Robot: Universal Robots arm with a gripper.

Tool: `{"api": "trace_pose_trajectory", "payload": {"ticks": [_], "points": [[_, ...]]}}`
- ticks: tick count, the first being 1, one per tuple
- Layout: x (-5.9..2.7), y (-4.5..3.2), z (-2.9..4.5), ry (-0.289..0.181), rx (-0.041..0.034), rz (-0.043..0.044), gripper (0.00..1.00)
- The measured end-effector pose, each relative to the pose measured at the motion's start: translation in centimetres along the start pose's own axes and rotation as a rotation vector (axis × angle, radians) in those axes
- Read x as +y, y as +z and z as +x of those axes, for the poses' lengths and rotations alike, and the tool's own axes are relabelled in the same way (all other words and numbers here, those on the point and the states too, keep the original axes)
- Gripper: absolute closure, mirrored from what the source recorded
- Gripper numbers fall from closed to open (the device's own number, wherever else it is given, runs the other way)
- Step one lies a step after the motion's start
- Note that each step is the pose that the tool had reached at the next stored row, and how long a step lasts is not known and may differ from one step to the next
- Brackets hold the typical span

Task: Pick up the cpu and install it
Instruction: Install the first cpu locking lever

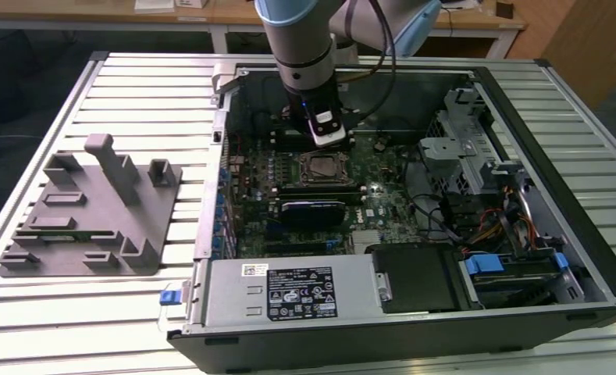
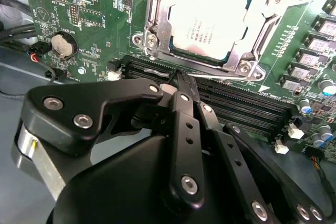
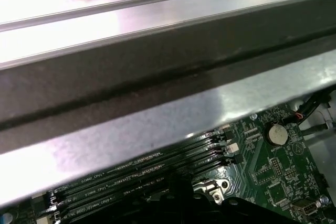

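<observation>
We are looking into one open computer case (image 1: 595,269) lying on a slatted metal table (image 1: 130,86). One robot arm (image 1: 302,39) is reaching down into it over the green motherboard (image 2: 100,3).

In the second wrist view, the cpu (image 2: 212,17) is sitting flat inside the one metal socket frame (image 2: 157,35), its pale silver top facing up. The black claw (image 2: 177,77) is hovering just beside that frame with its fingers drawn narrow, tips together, and we are seeing nothing held between them. A thin metal lever (image 2: 220,80) is running along the frame's edge, close to the claw's tip.

We are judging that the chip is already seated and that the work is now about the frame and lever. To do this well, the tip should be bearing only on the lever or frame, never on the chip's top, and pushing evenly, clear of the memory slots (image 2: 247,106).

Counting: one cpu, one socket, one lever, one claw, a bank of long memory slots on each side of the socket, one round coin battery (image 2: 63,44), and one grey plastic fixture (image 1: 89,211) on the table, well apart from the case.
</observation>
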State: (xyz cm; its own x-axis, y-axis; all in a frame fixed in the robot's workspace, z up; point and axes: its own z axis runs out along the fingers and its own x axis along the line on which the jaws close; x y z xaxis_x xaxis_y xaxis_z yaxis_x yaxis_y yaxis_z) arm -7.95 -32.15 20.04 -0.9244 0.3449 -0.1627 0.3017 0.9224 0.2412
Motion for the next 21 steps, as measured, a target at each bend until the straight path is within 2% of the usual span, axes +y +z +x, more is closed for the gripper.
{"api": "trace_pose_trajectory", "payload": {"ticks": [4, 9, 11, 15, 21], "points": [[0.00, 0.01, 0.00, -0.024, 0.0059, -0.0041, 0.89], [0.00, 0.00, 0.00, -0.027, 0.0069, -0.0046, 0.89], [-0.01, 0.00, 0.00, -0.051, 0.0129, -0.0087, 0.89], [0.00, 0.04, 0.01, -0.122, 0.0301, -0.0195, 0.89], [-0.01, 0.03, -0.01, -0.123, 0.0302, -0.0183, 0.89]]}}
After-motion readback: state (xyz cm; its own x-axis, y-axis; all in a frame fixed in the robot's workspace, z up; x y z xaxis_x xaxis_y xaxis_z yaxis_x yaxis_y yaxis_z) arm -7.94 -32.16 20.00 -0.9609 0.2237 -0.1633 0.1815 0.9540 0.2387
